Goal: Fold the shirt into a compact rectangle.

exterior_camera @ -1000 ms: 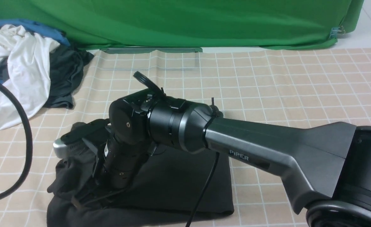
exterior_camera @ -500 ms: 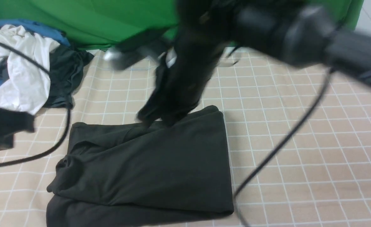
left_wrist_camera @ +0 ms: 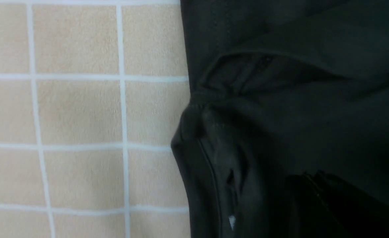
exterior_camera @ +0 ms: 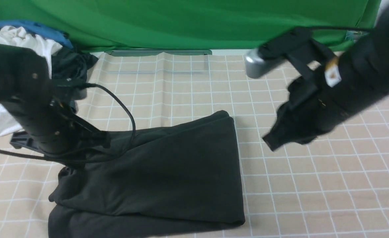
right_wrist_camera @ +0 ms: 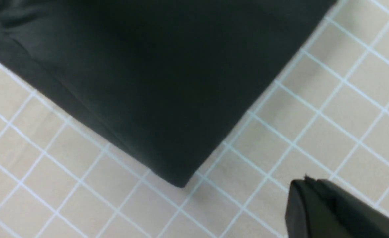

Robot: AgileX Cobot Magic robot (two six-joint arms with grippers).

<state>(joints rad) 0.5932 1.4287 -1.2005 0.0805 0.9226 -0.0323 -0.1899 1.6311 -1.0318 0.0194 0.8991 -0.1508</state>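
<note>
The black shirt [exterior_camera: 168,172] lies folded into a rough rectangle on the checked cloth [exterior_camera: 313,185], with its left end bunched and uneven. My left gripper [exterior_camera: 102,142] hangs over the shirt's far left part. In the left wrist view its dark fingertips [left_wrist_camera: 313,180] are shut just above the wrinkled fabric [left_wrist_camera: 297,82], and no cloth shows between them. My right gripper [exterior_camera: 269,142] is raised to the right of the shirt. In the right wrist view it [right_wrist_camera: 308,182] is shut and empty over bare cloth, beside a shirt corner [right_wrist_camera: 148,66].
A heap of clothes sits at the back left: a white garment [exterior_camera: 22,41], a blue one [exterior_camera: 45,31] and a dark grey one [exterior_camera: 77,64]. A green backdrop [exterior_camera: 181,19] closes the far side, with a grey strip [exterior_camera: 158,52] at its foot. The left arm's cable [exterior_camera: 125,109] loops over the shirt's far edge.
The right arm rose off the shirt's left end and swung away to the right, leaving the shirt lying flat. The left arm came in from the left over the shirt's far left part.
</note>
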